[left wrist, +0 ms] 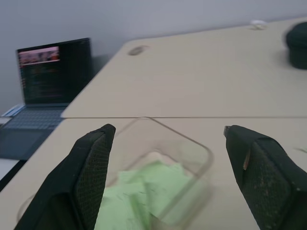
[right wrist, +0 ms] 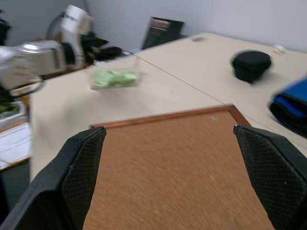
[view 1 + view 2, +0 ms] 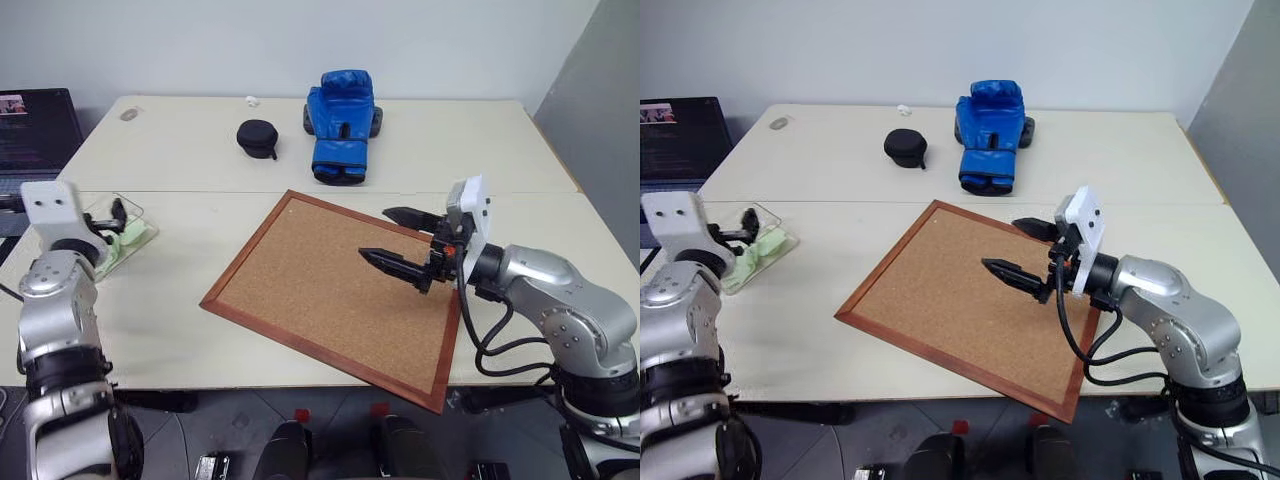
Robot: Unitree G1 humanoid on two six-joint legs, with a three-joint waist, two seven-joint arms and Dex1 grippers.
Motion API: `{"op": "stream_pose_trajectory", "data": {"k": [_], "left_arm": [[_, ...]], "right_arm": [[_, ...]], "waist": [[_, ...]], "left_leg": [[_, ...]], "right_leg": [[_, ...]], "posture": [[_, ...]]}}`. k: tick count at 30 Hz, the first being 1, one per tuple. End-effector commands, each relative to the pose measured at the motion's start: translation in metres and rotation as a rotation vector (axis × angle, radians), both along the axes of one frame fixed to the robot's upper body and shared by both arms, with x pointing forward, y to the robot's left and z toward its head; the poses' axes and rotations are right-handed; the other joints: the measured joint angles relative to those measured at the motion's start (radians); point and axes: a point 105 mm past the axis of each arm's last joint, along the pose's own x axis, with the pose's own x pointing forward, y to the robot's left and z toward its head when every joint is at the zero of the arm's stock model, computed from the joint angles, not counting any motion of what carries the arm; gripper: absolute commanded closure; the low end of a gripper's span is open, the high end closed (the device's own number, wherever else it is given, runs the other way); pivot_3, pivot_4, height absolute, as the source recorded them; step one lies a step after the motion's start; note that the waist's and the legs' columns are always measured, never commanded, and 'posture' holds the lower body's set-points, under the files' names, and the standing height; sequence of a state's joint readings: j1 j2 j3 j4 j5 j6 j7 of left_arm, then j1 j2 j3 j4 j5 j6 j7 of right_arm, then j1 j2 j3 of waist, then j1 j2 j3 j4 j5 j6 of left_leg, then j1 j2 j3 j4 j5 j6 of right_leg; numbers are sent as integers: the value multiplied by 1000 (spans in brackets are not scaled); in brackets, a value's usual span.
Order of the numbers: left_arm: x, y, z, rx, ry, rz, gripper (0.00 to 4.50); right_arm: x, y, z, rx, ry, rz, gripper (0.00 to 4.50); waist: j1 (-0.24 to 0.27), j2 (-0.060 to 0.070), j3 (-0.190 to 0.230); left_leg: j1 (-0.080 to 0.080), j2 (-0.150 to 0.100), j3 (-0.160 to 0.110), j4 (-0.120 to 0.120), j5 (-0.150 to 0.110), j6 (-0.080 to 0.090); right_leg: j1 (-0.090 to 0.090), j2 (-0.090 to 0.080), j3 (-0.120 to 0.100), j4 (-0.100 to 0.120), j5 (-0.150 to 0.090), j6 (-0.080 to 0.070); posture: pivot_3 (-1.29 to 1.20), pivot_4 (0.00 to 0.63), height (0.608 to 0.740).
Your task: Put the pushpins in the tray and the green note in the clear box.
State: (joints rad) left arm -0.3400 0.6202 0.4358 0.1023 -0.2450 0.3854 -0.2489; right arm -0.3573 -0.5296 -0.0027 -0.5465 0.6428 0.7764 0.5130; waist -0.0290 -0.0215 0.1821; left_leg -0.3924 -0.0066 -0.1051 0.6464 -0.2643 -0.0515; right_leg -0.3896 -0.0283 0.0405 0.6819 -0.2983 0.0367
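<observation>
On the table's left edge the clear box (image 1: 192,158) holds the crumpled green note (image 1: 144,191). The left gripper (image 1: 168,158) hangs just over it, fingers spread wide and empty. Further right lies a cork board (image 3: 330,290) (wood-framed, bare of pins); the right gripper (image 3: 400,243) hovers above its right part, jaws wide apart, holding nothing.
</observation>
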Motion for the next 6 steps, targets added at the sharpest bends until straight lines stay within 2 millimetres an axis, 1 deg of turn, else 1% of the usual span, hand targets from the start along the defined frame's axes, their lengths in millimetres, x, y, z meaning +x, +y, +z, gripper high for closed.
{"op": "stream_pose_trajectory", "data": {"k": [1, 3, 4, 6], "left_arm": [[-18, -54, 16, 6, -49, -173, 718], [-28, -72, 8, -21, -33, -206, 718], [-33, -80, 1, -53, -19, -212, 718], [-43, -91, -11, -91, 5, -209, 718]], "right_arm": [[4, -19, -6, -12, -65, -224, 0], [7, -29, -15, -22, -84, -347, 0], [9, -36, -23, -24, -83, -424, 0], [7, -45, -33, -36, -98, -529, 0]], "waist": [[2, 0, 0], [1, 0, 0], [1, -1, -1], [1, 0, -1]], "left_leg": [[0, 0, 0, 0, 0, 0], [0, 0, 0, 0, 0, 0], [0, 0, 0, 0, 0, 0], [2, 1, 0, 0, 0, 0]], "right_leg": [[0, 0, 0, 0, 0, 0], [0, 0, 0, 0, 0, 0], [0, 0, 0, 1, 0, 0], [2, 1, 0, 1, 0, 0]], "posture": [[0, 150, 740], [0, 150, 740], [0, 150, 740], [0, 150, 740]]}}
